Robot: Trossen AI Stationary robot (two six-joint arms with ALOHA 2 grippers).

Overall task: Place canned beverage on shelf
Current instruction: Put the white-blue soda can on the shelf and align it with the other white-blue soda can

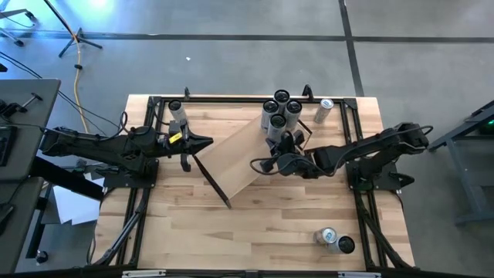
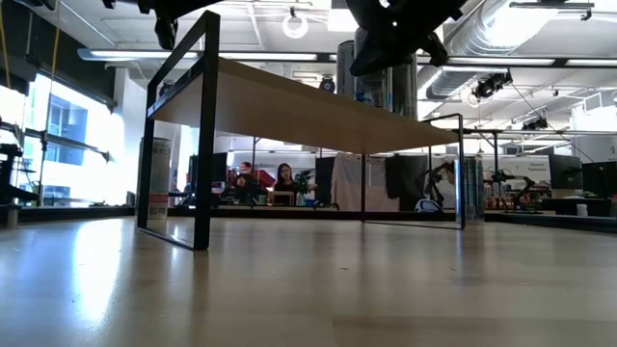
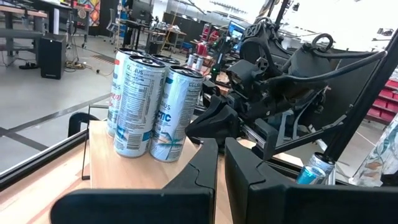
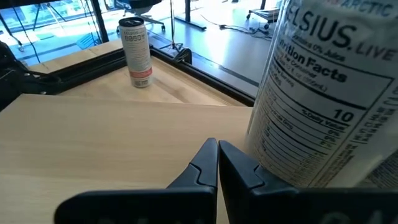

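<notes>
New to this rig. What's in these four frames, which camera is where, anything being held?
Two dark robot arms work at a wooden table. One picture looks straight down, one level from the tabletop, one from each wrist. The shelf, a pale board on black brackets, lies diagonally mid-table with four tall cans standing at its far end. The left gripper and right gripper hover over it, jaws shut, holding nothing. A can stands at far left, one at far right, two near right.

Grey concrete floor (image 1: 231,54) w/ dark seams; bright windows (image 2: 58,135) at 1 side; exposed ceiling ducts (image 2: 540,39); people seated at desks (image 2: 265,183).
</notes>
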